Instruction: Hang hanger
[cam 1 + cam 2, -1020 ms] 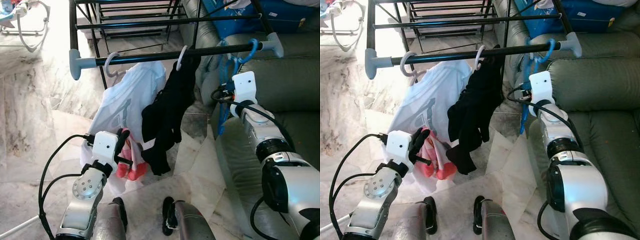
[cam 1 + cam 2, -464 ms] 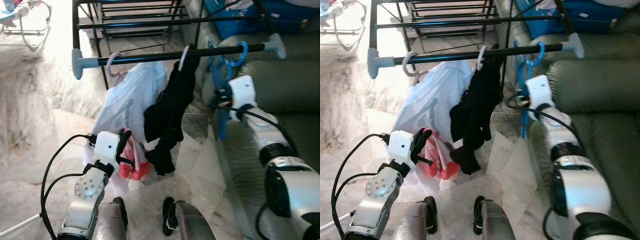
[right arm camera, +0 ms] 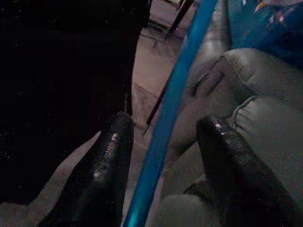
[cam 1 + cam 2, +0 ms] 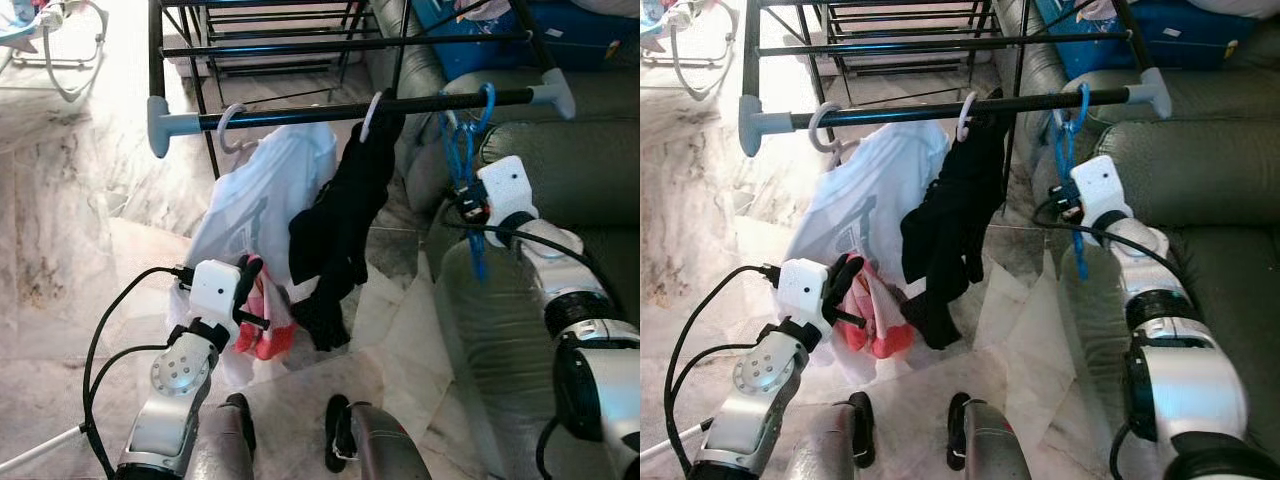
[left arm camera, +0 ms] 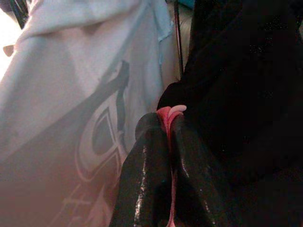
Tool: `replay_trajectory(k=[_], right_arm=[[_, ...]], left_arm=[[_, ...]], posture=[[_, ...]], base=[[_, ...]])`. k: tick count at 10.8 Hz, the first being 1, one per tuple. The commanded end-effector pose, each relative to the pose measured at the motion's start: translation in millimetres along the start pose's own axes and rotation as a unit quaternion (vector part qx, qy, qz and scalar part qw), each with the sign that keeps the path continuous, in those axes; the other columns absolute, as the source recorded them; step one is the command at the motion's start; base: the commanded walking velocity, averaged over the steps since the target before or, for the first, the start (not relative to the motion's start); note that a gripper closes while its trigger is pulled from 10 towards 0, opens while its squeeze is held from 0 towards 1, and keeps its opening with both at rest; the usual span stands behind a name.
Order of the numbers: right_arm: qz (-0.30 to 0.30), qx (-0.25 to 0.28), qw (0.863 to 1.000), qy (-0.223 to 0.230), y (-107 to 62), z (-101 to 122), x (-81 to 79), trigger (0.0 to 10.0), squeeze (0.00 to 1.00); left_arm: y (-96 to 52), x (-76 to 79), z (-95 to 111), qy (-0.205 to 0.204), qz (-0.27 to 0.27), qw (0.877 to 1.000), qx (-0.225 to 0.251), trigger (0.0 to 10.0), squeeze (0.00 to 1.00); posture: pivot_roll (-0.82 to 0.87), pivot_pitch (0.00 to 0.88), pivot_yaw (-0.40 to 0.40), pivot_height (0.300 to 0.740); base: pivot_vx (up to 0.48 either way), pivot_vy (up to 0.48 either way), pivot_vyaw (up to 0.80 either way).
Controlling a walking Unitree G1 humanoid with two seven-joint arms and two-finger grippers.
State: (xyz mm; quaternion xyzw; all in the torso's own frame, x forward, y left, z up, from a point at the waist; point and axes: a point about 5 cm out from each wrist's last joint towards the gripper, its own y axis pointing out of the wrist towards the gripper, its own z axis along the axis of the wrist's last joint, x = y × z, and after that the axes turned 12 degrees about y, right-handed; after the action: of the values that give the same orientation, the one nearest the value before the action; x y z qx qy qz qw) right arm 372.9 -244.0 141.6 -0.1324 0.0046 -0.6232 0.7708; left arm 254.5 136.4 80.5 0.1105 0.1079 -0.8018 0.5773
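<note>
The blue hanger [image 4: 463,160] was a thin plastic one, its hook looped over the black rail [image 4: 300,111] of the drying rack, close to the rail's grey right end cap. Its body hung down from the hook in front of the green sofa, and one blue arm of it passed between the right gripper's spread fingers.

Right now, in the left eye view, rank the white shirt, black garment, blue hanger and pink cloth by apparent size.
1. white shirt
2. black garment
3. and 4. blue hanger and pink cloth: too close to rank; the cloth is partly hidden.
</note>
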Motion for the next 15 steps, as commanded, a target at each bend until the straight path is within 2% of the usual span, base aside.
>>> replay_trajectory(k=[1,2,3,6,8,9,10,15], right_arm=[[-0.006,-0.006,1.0,0.016,-0.9,1,4.8,10.0,1.0],[-0.005,-0.022,0.999,0.045,-0.2,0,5.4,10.0,0.64],[-0.005,-0.025,0.999,0.04,-1.1,1,7.0,10.0,0.02],[0.002,-0.039,0.999,0.037,-4.3,3,14.5,10.0,0.0],[0.0,-0.034,0.999,0.022,-3.2,17,20.6,10.0,0.0],[0.004,-0.034,0.999,0.014,-2.6,22,21.8,3.9,0.0],[0.005,-0.037,0.999,0.008,-2.2,23,22.1,0.0,0.0],[0.039,-0.061,0.997,-0.008,1.9,25,15.0,0.0,0.0]], left_arm=[[-2.2,3.6,-5,-0.001,-0.008,1.0,-0.012,10.0,0.0],[-2.5,3.8,-6,0.0,-0.007,1.0,-0.015,10.0,0.0],[-2.8,4.5,-8,0.0,-0.007,1.0,-0.019,10.0,0.0],[0.4,6.3,-9,0.005,-0.013,1.0,-0.023,10.0,0.0],[2.5,8.3,-10,0.005,-0.015,1.0,-0.025,10.0,0.0],[3.4,9.3,-10,0.005,-0.016,1.0,-0.025,10.0,0.0],[3.9,9.3,-10,0.005,-0.016,1.0,-0.026,10.0,0.0],[4.1,11.4,-13,0.008,-0.02,0.999,-0.034,10.0,0.0]], posture=[[0.01,0.234,-0.069,0.74],[0.01,0.233,-0.072,0.74],[0.01,0.232,-0.072,0.74],[-0.01,0.227,-0.071,0.74],[-0.01,0.224,-0.074,0.74],[-0.02,0.223,-0.078,0.74],[-0.02,0.223,-0.079,0.74],[-0.01,0.218,-0.082,0.74]], base=[[0.0,0.0,0.0],[0.0,0.0,0.0],[0.0,0.0,0.0],[0.0,0.0,0.0],[0.0,0.0,0.0],[0.0,0.0,0.0],[0.0,0.0,0.0],[0.0,0.0,0.0]])
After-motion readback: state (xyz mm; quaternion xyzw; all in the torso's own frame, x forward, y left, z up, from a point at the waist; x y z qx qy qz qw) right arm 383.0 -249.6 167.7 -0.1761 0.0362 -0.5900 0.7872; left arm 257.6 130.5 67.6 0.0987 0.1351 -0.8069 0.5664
